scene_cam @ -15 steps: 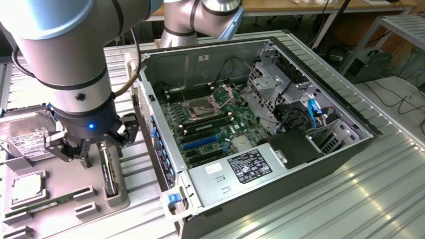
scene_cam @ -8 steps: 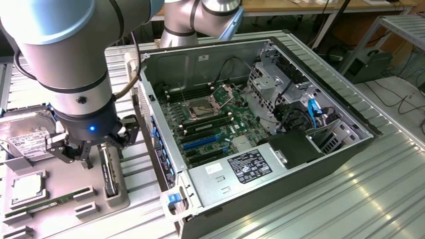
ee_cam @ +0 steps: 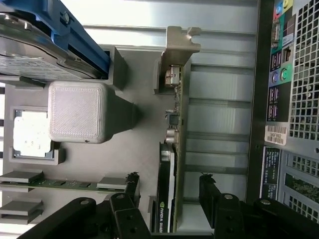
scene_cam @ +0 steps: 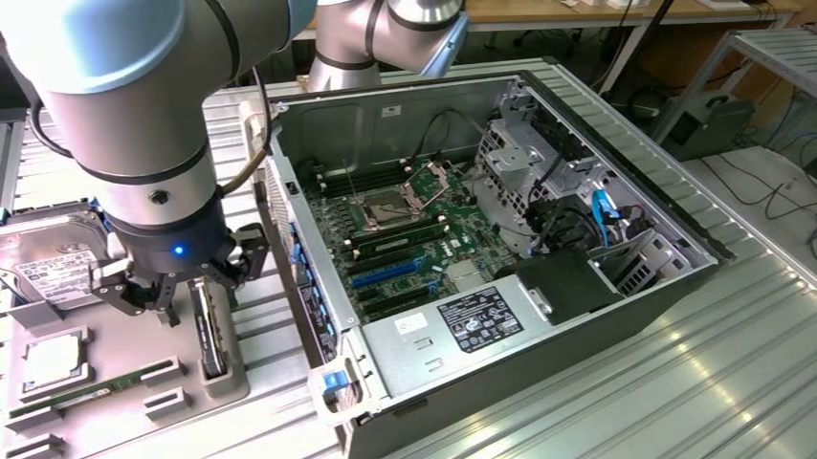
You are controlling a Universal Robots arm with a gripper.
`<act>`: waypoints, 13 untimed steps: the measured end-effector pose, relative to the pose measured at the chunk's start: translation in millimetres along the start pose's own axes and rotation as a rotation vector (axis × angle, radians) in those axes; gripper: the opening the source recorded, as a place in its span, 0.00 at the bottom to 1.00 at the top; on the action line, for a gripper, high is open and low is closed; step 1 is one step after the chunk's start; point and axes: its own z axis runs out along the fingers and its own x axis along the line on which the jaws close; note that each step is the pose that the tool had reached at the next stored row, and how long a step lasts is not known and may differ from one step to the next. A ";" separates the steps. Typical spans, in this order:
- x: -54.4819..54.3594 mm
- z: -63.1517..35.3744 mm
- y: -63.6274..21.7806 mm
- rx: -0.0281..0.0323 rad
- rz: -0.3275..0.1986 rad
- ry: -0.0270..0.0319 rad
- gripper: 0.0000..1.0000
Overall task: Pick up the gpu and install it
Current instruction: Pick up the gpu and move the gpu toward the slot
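- We see the black two-fingered gripper spread wide and grasping nothing, low over the grey moulded tray.
- The gpu, a flat green circuit board with a black cooler and a silver end bracket, stands on edge in a slot of that tray.
- From the wrist view, the fingers flank the gpu, one on each side, with gaps between.
- The open black metal computer case lies just beside the tray, on the exterior view's right.

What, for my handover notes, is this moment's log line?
gripper: open over graphics card | card: on edge in tray, not held
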 end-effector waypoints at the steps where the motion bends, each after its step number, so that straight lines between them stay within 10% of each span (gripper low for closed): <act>1: 0.0 0.5 -0.1 0.0000 0.000 0.0001 0.60; 13: -0.3 10.9 -0.5 0.0000 0.000 0.0000 0.60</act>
